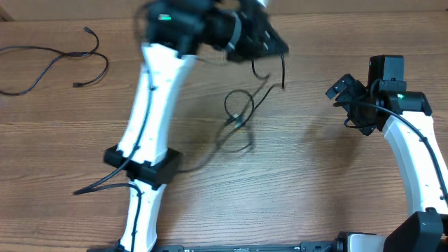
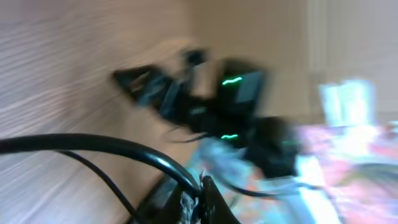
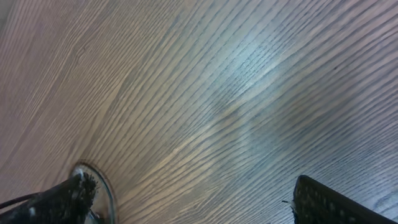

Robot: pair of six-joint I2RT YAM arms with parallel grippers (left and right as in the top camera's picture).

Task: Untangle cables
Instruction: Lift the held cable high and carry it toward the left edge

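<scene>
Cables (image 1: pixel 239 117) tangled beside left gripper (image 1: pixel 269 43), strand dangling from it

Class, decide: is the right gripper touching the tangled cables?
Apart. The overhead view shows bare table between the right gripper and the tangled cables; the right wrist view shows only wood between its fingers.

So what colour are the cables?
The cables are black, clearest in the overhead view.
</scene>
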